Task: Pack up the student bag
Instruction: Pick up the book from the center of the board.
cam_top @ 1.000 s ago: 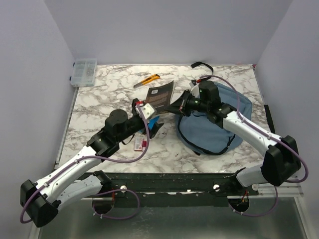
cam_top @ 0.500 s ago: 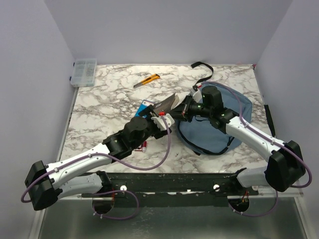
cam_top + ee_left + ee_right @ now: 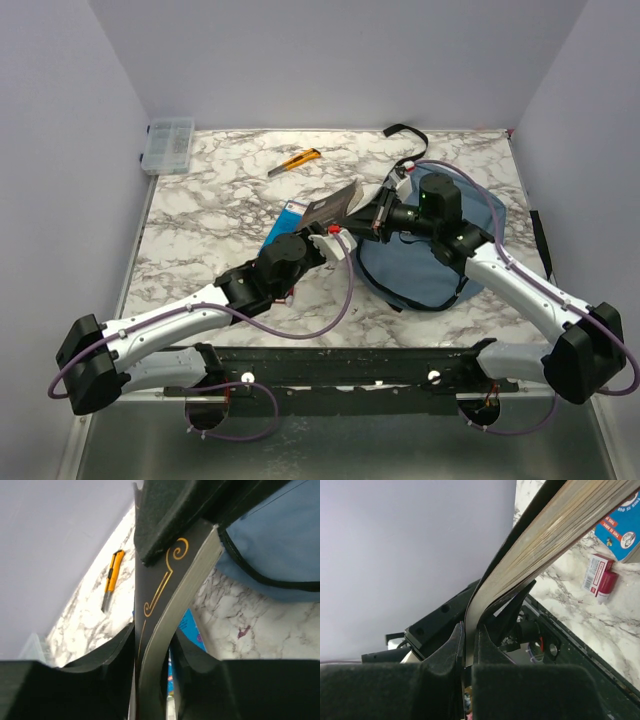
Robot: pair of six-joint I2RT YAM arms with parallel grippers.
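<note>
The student bag (image 3: 430,268), a soft dusty-blue backpack with black straps, lies at the right of the marble table; its edge shows in the left wrist view (image 3: 280,545). A black book (image 3: 335,207) with gold ornament (image 3: 170,575) hangs tilted above the table just left of the bag. My right gripper (image 3: 372,213) is shut on its upper end, pinching the thin edge (image 3: 470,640). My left gripper (image 3: 335,240) has its jaws closed in against both faces of the book's lower end (image 3: 152,632). The book's page block (image 3: 545,535) runs up and to the right.
A blue packet (image 3: 288,215) lies under the book (image 3: 192,627). A small red-and-white box (image 3: 600,575) sits near the left arm. An orange utility knife (image 3: 295,160) and a clear organizer box (image 3: 168,145) lie at the back. A black strap (image 3: 405,130) trails behind the bag.
The left arm sank slightly at the book's lower end, and its jaws narrowed from wide open onto it. The right gripper carried the book slightly up, still shut.
</note>
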